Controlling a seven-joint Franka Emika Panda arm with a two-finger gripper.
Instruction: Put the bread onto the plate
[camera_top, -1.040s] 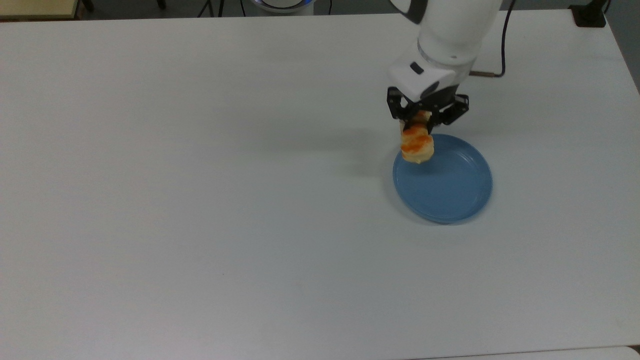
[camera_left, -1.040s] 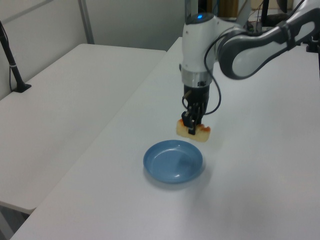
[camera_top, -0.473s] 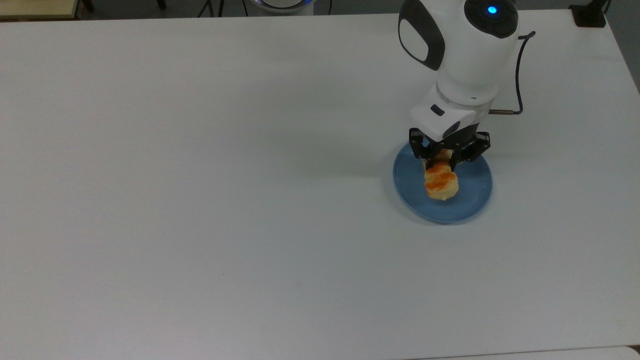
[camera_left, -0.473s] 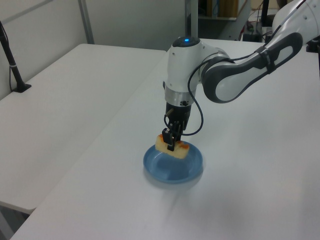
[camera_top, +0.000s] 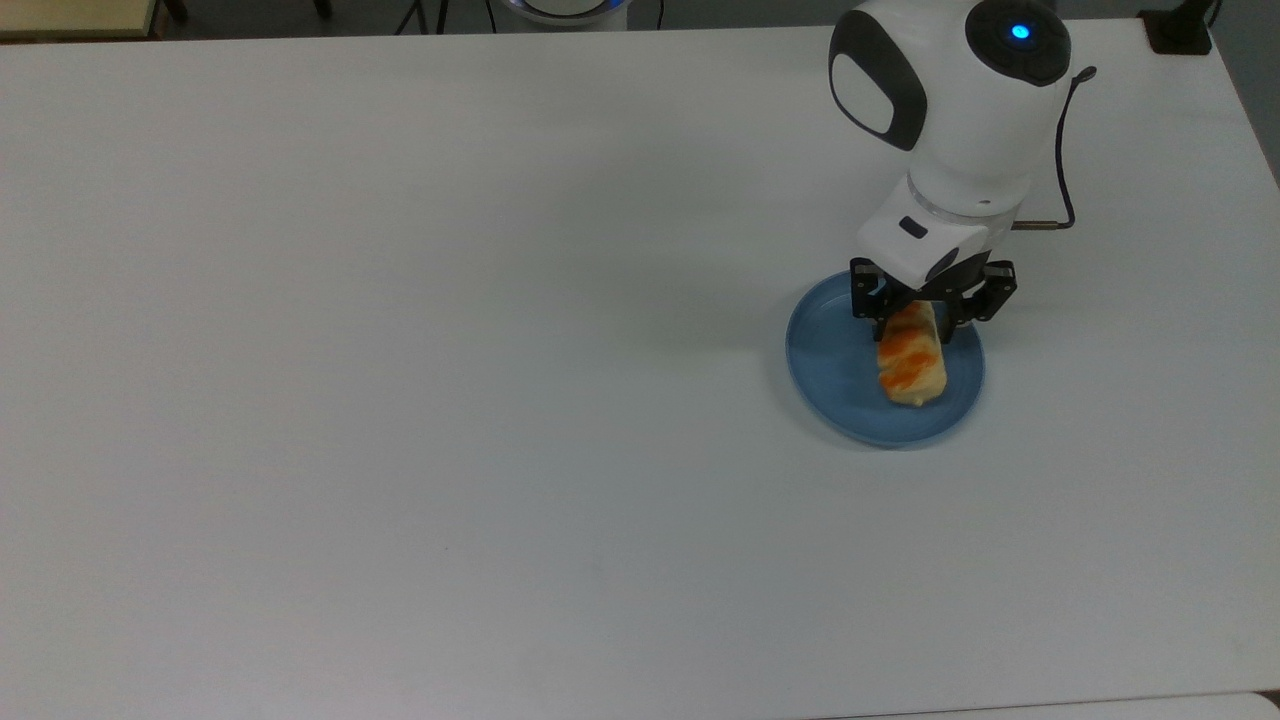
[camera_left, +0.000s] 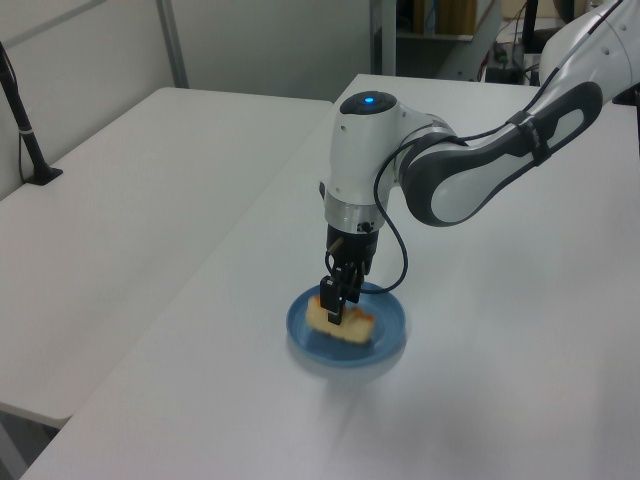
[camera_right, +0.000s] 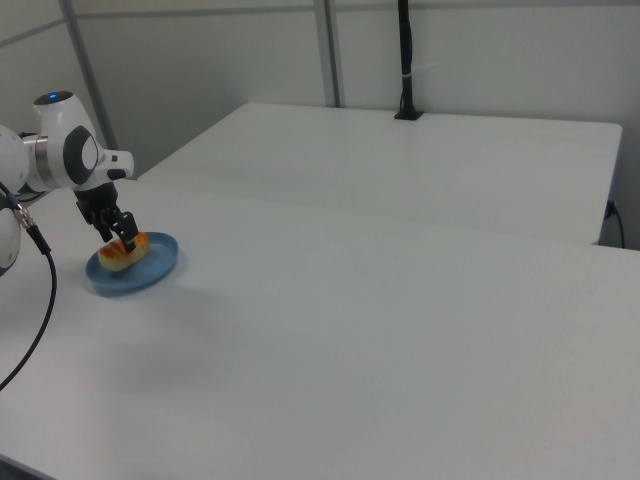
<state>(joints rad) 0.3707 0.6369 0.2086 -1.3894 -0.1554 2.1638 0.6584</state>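
White table (camera_top: 400, 400), top view. The plate (camera_top: 830, 370), blue, round and shallow, sits toward the 3 o'clock side of the tabletop, a little above mid-height in the frame. The bread (camera_top: 911, 362) lies over the plate's right half, long axis running roughly 12 to 6 o'clock, orange glazed bumps facing up. Its 6 o'clock end is near the plate's rim at about 4 to 5 o'clock.

The gripper (camera_top: 914, 318) stands over the bread's 12 o'clock end, with one black finger on each side of the roll, opening: the bread is being released.

Left view: the gripper (camera_left: 338, 312) points straight down into the plate (camera_left: 390, 325); the bread (camera_left: 345, 325) sits low inside the rim. Whether its underside touches the plate floor cannot be told.

Right view: the plate (camera_right: 155, 270) is at about 9 o'clock in the frame, with the bread (camera_right: 124, 252) and gripper (camera_right: 125, 243) on it. A black cable (camera_right: 40, 300) hangs from the arm.
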